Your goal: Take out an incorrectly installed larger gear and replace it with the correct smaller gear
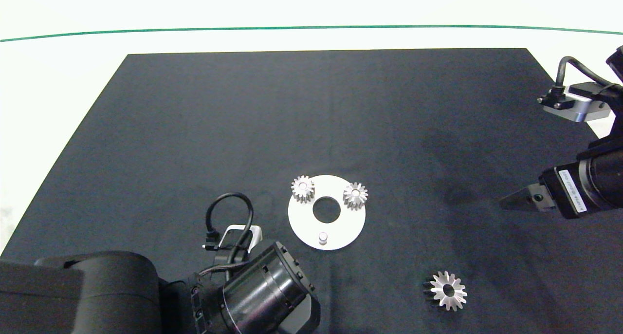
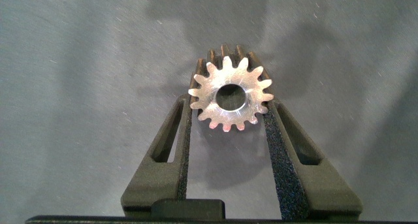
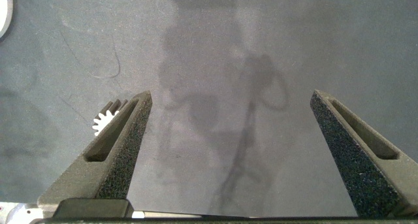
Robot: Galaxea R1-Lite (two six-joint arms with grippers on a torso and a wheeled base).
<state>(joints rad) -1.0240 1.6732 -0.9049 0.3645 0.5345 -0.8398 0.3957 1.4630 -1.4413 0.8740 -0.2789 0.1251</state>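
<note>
The smaller gear (image 2: 208,93), with short blunt teeth, sits between my left gripper's (image 2: 228,101) two fingers, which are shut on its sides just above the dark mat. In the head view the left arm's wrist (image 1: 263,290) at the front left hides that gripper and gear. The larger gear (image 1: 448,290), shiny with long pointed teeth, lies flat on the mat at the front right; its teeth (image 3: 108,116) peek out behind one finger in the right wrist view. My right gripper (image 3: 232,96) hangs open and empty at the right (image 1: 518,199), well back from the larger gear.
A white round plate (image 1: 304,222) with a centre hole lies mid-table. Two small gears (image 1: 302,188) (image 1: 355,195) sit on its far pegs, and its near peg (image 1: 322,237) is bare. The black mat (image 1: 292,120) ends at a white table surface.
</note>
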